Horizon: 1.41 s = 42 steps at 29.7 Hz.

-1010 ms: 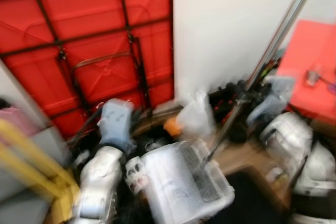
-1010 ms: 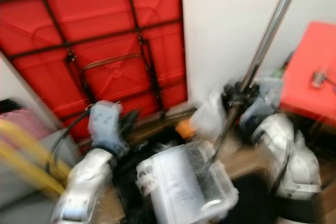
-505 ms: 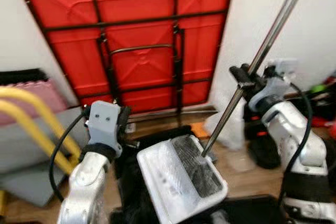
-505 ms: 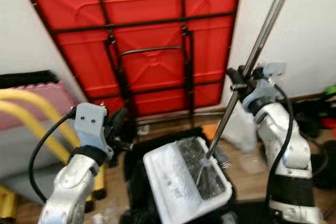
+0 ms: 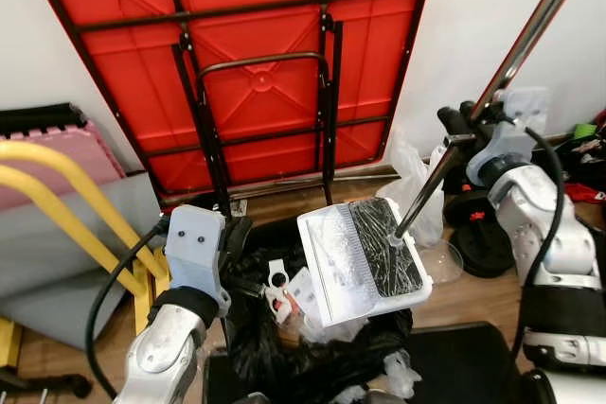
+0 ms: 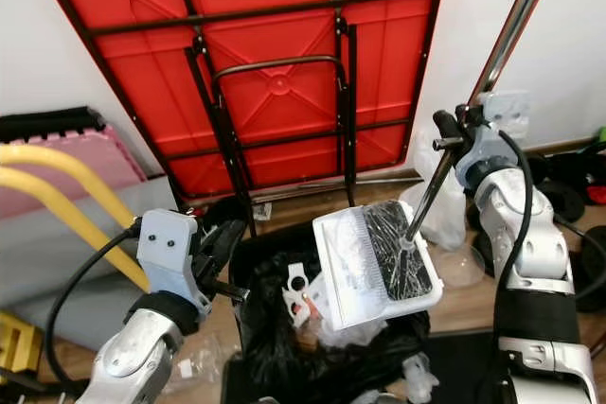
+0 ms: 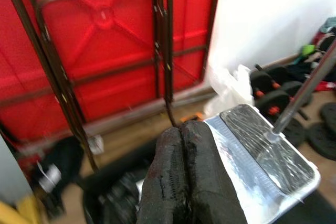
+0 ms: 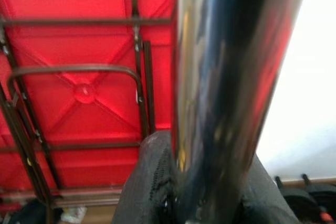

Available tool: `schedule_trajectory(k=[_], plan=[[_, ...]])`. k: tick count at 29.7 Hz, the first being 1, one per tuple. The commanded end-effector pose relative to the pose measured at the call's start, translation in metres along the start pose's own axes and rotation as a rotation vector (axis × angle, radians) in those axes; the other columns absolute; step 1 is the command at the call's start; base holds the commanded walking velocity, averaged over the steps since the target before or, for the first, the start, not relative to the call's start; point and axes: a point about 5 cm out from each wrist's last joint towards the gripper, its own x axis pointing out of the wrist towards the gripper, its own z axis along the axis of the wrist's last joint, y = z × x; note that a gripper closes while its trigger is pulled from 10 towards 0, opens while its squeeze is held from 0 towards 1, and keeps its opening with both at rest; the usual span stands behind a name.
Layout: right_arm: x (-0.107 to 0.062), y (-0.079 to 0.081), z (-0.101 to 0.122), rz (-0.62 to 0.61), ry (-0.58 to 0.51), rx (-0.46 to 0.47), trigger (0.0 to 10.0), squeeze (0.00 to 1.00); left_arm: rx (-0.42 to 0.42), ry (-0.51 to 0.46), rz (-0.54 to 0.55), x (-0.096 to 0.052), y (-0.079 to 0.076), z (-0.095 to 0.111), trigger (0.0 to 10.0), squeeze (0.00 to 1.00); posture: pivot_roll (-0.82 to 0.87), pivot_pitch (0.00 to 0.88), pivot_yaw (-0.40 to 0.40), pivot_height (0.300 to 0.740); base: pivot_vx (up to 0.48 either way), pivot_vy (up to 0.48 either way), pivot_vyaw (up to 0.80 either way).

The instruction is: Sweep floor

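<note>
Nearest the camera, a black rubbish bag (image 5: 284, 347) lines an open black bin on the wooden floor (image 5: 464, 295), with white scraps of litter (image 5: 289, 292) on its folds. Tilted over the bag is the white dustpan (image 5: 365, 260), its dark ribbed mat facing up; a long metal pole (image 5: 492, 92) rises from the pan's right side, slanting up and away to the right.

The left gripper (image 6: 222, 253) sits low at the left edge of the bag, and in the left wrist view its two black fingers (image 7: 178, 182) are pressed together with nothing between them. The right gripper (image 5: 464, 130) is raised at mid-height on the pole, its fingers (image 8: 152, 182) clamped around the shiny shaft.

To the left stand yellow tubular bars (image 5: 66, 196) in front of a grey pad (image 5: 57, 253) and a pink foam mat (image 5: 47, 153). Right of the pan are a clear plastic bag (image 5: 417, 186) and black weight plates (image 5: 478, 243) on the floor. Farthest back, a red folding table (image 5: 256, 54) with black legs leans against the white wall (image 5: 473, 16).
</note>
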Motion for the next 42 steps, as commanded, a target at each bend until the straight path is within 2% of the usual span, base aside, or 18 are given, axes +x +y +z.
schedule_trajectory(k=[1, 4, 9, 12, 13, 14, 17, 18, 20, 21, 22, 23, 24, 25, 28, 35, 40, 42], plan=[[0.004, 0.0, 0.023, -0.002, -0.109, -0.042, 10.0, 0.0, -0.017, 0.015, -0.089, -0.002, -0.008, 0.0, 10.0, 0.0, -0.03, 0.202, 0.008, 0.74, 0.0, 0.0, 0.0], [0.011, 0.004, 0.028, 0.011, -0.131, -0.082, 10.0, 0.0, -0.056, 0.03, -0.146, -0.008, -0.017, 0.001, 10.0, 0.0, -0.02, 0.213, 0.013, 0.74, 0.0, 0.0, 0.0], [0.041, 0.031, 0.048, 0.074, -0.205, -0.213, 10.0, 0.0, -0.025, 0.044, -0.17, -0.013, -0.02, 0.004, 10.0, 0.0, 0.01, 0.233, 0.021, 0.74, 0.0, 0.0, 0.0], [0.041, 0.031, 0.048, 0.074, -0.205, -0.213, 10.0, 0.0, -0.025, 0.044, -0.17, -0.013, -0.02, 0.004, 10.0, 0.0, 0.01, 0.233, 0.021, 0.74, 0.0, 0.0, 0.0], [0.047, 0.038, 0.052, 0.09, -0.219, -0.243, 10.0, 0.0, -0.022, 0.046, -0.169, -0.014, -0.02, 0.004, 10.0, 0.0, 0.01, 0.239, 0.021, 0.74, 0.0, 0.0, 0.0], [0.047, 0.038, 0.052, 0.09, -0.219, -0.243, 10.0, 0.0, -0.022, 0.046, -0.169, -0.014, -0.02, 0.004, 10.0, 0.0, 0.01, 0.239, 0.021, 0.74, 0.0, 0.0, 0.0], [0.066, 0.082, 0.073, 0.214, -0.311, -0.458, 10.0, 0.0, -0.013, 0.055, -0.167, -0.017, -0.021, 0.006, 10.0, 0.0, 0.01, 0.249, 0.016, 0.74, 0.0, 0.0, 0.0], [0.066, 0.082, 0.073, 0.214, -0.311, -0.458, 10.0, 0.0, -0.013, 0.055, -0.167, -0.017, -0.021, 0.006, 10.0, 0.0, 0.01, 0.249, 0.016, 0.74, 0.0, 0.0, 0.0], [0.071, 0.122, 0.086, 0.311, -0.375, -0.52, 10.0, 0.0, -0.018, 0.061, -0.162, -0.018, -0.021, 0.006, 10.0, 0.0, 0.02, 0.251, 0.011, 0.74, 0.0, 0.0, 0.0], [0.071, 0.122, 0.086, 0.311, -0.375, -0.52, 10.0, 0.0, -0.018, 0.061, -0.162, -0.018, -0.021, 0.006, 10.0, 0.0, 0.02, 0.251, 0.011, 0.74, 0.0, 0.0, 0.0], [0.073, 0.135, 0.091, 0.342, -0.398, -0.535, 10.0, 0.0, -0.019, 0.063, -0.161, -0.018, -0.021, 0.006, 10.0, 0.0, 0.02, 0.251, 0.011, 0.74, 0.0, 0.0, 0.0], [0.073, 0.135, 0.091, 0.342, -0.398, -0.535, 10.0, 0.0, -0.019, 0.063, -0.161, -0.018, -0.021, 0.006, 10.0, 0.0, 0.02, 0.251, 0.011, 0.74, 0.0, 0.0, 0.0], [0.073, 0.148, 0.093, 0.38, -0.411, -0.552, 10.0, 0.0, -0.016, 0.064, -0.16, -0.018, -0.021, 0.007, 10.0, 0.0, 0.02, 0.253, 0.006, 0.74, 0.0, 0.0, 0.0], [0.073, 0.148, 0.093, 0.38, -0.411, -0.552, 10.0, 0.0, -0.016, 0.064, -0.16, -0.018, -0.021, 0.007, 10.0, 0.0, 0.02, 0.253, 0.006, 0.74, 0.0, 0.0, 0.0], [0.072, 0.174, 0.098, 0.46, -0.444, -0.612, 10.0, 0.0, -0.017, 0.065, -0.157, -0.019, -0.023, 0.007, 10.0, 0.0, 0.02, 0.259, -0.001, 0.74, 0.0, 0.0, 0.0], [0.076, 0.182, 0.1, 0.456, -0.458, -0.653, 10.0, 0.0, -0.027, 0.065, -0.156, -0.019, -0.024, 0.008, 10.0, 0.0, 0.01, 0.26, -0.004, 0.74, 0.0, 0.0, 0.0], [0.081, 0.175, 0.106, 0.405, -0.459, -0.643, 10.0, 0.0, -0.03, 0.065, -0.158, -0.019, -0.025, 0.008, 10.0, 0.0, 0.01, 0.261, -0.001, 0.74, 0.0, 0.0, 0.0], [0.083, 0.169, 0.111, 0.383, -0.465, -0.61, 10.0, 0.0, -0.031, 0.065, -0.159, -0.019, -0.025, 0.009, 10.0, 0.0, 0.0, 0.259, -0.001, 0.74, 0.0, 0.0, 0.0]])
